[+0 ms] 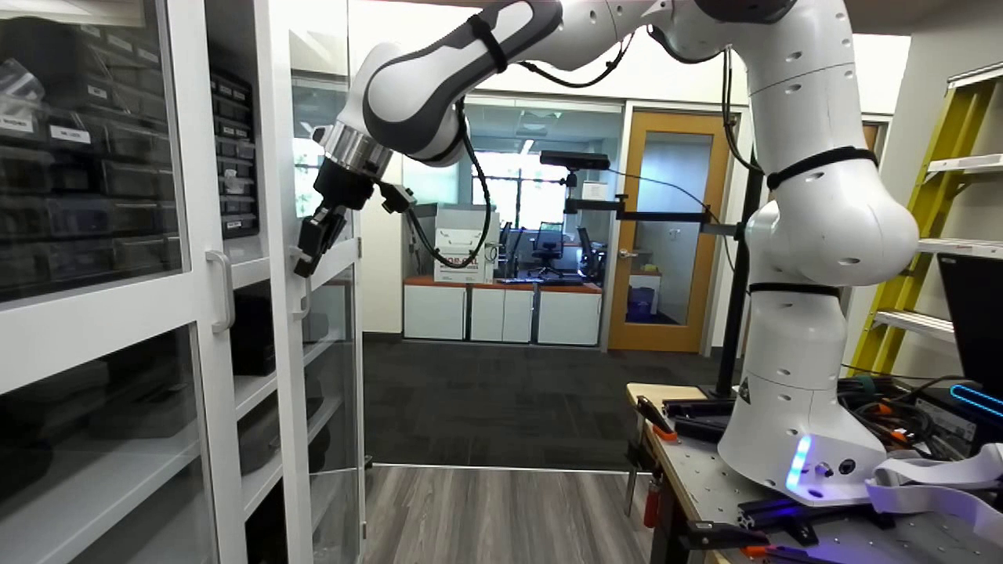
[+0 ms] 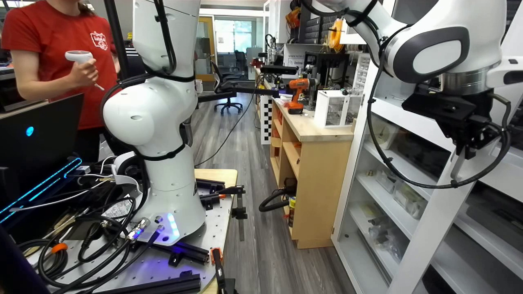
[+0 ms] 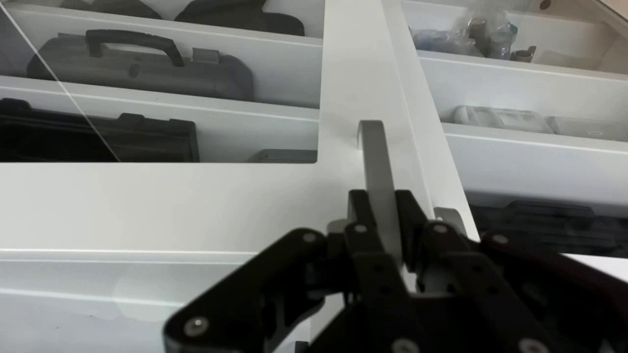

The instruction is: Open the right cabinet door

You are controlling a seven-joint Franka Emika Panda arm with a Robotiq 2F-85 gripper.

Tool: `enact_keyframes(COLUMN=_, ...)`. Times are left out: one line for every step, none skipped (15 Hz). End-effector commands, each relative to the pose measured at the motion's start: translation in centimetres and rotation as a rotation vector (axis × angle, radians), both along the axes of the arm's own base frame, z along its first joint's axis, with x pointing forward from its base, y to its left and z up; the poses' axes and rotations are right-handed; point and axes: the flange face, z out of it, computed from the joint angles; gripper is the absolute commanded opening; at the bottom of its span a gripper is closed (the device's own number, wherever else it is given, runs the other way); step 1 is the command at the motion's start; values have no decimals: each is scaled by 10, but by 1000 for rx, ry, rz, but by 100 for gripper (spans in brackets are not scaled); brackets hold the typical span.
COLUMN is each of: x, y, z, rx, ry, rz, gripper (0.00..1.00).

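Observation:
The right cabinet door [image 1: 293, 407] is a glass panel in a white frame, also in an exterior view [image 2: 433, 232] and the wrist view [image 3: 346, 88]. It stands ajar, with shelves showing between it and the left door [image 1: 222, 439]. Its slim bar handle [image 1: 304, 304] also shows in an exterior view [image 2: 458, 167] and the wrist view [image 3: 375, 152]. My gripper [image 3: 381, 196] has both dark fingers against the handle's sides, shut on it. In both exterior views the gripper [image 1: 308, 254] [image 2: 466, 152] points down onto the handle's upper part. The fingers partly hide the handle.
The left door's handle [image 1: 226, 290] is close beside; it shows partly in the wrist view [image 3: 450, 215]. A black cable loop [image 2: 433, 186] hangs from my wrist before the doors. A wooden workbench [image 2: 322, 196] adjoins the cabinet. A person [image 2: 61, 45] stands behind my base.

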Motion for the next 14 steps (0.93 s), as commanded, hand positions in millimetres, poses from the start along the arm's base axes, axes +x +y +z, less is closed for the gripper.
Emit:
enact_keyframes(x=-39, y=-30, z=9, rx=-46, ry=-3, rz=41, gripper=5)
enact_keyframes(x=-44, y=-32, z=9, rx=-48, ry=-1, rz=46, gripper=5)
enact_keyframes(x=-50, y=-36, z=9, rx=-49, ry=3, rz=49, gripper=5)
enact_keyframes(x=-55, y=-39, z=10, rx=-50, ry=6, rz=51, gripper=5)
enact_keyframes(x=-60, y=-43, z=9, rx=-51, ry=9, rz=51, gripper=5)
enact_keyframes(x=-64, y=-46, z=10, rx=-53, ry=12, rz=55, gripper=5)
enact_keyframes(x=-68, y=-48, z=10, rx=-54, ry=14, rz=55, gripper=5)
enact_keyframes(x=-72, y=-50, z=10, rx=-55, ry=17, rz=56, gripper=5)
enact_keyframes(x=-75, y=-54, z=10, rx=-60, ry=20, rz=55, gripper=5)
enact_keyframes(x=-79, y=-56, z=10, rx=-63, ry=25, rz=51, gripper=5)
enact_keyframes(x=-82, y=-60, z=10, rx=-65, ry=29, rz=46, gripper=5)
enact_keyframes(x=-86, y=-63, z=11, rx=-67, ry=33, rz=40, gripper=5)
enact_keyframes(x=-90, y=-66, z=10, rx=-69, ry=39, rz=33, gripper=5)
enact_keyframes(x=-93, y=-69, z=10, rx=-71, ry=43, rz=27, gripper=5)
